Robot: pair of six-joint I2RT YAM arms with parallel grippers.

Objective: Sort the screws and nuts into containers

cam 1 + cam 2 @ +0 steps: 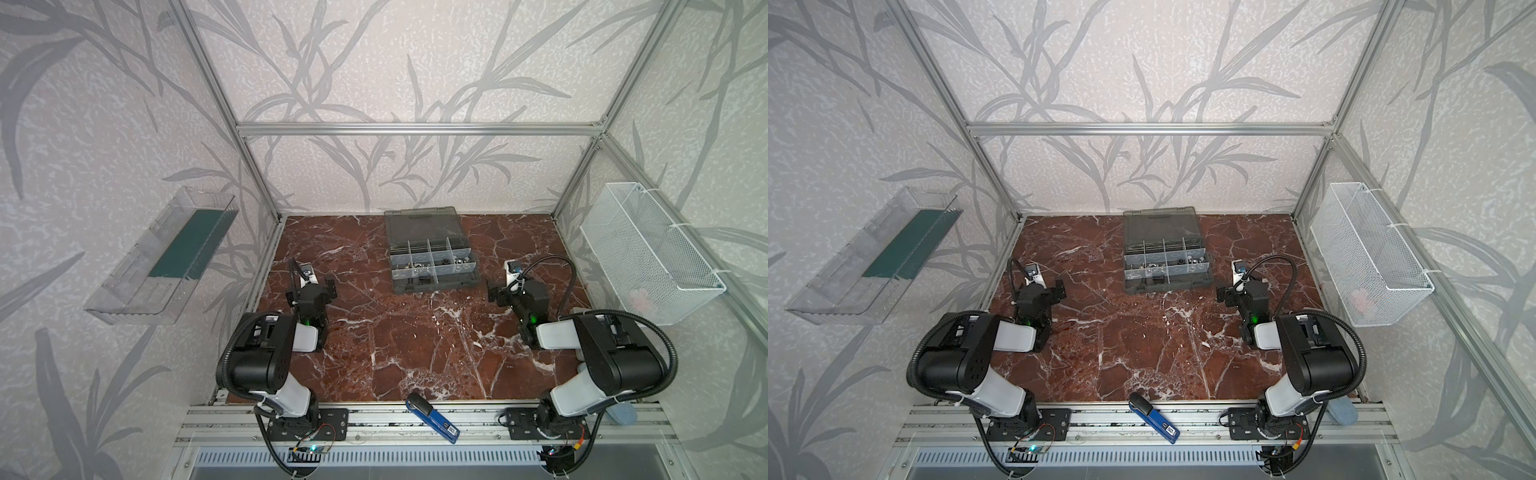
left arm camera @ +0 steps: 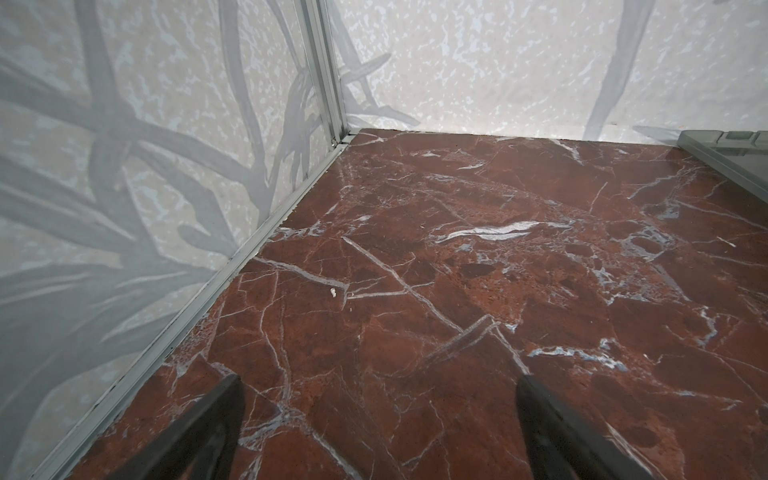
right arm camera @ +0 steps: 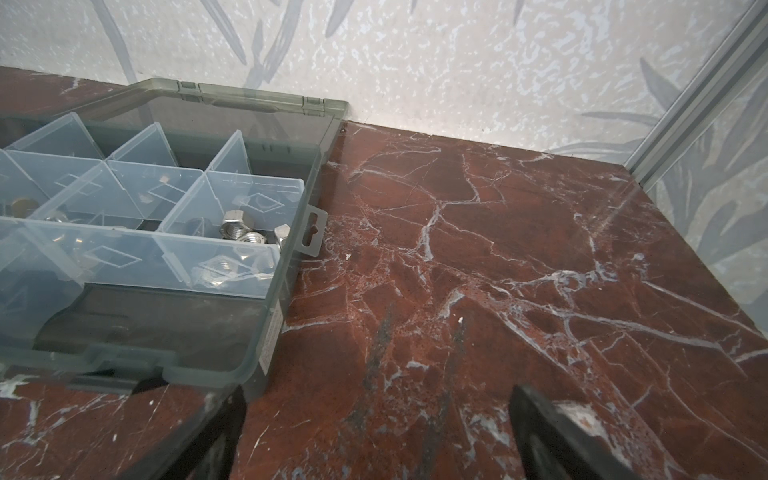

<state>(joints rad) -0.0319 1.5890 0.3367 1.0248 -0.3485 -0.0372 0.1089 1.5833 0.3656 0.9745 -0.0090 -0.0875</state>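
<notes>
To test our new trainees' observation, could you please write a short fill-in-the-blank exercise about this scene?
1. The lid of the grey case is ____.
2. The left pincer and the right pincer are both open and hold ____.
3. The shiny nuts lie ____ the case.
4. The white wire basket hangs on the wall at the robot's ____ side.
Missing words: open; nothing; inside; right.
</notes>
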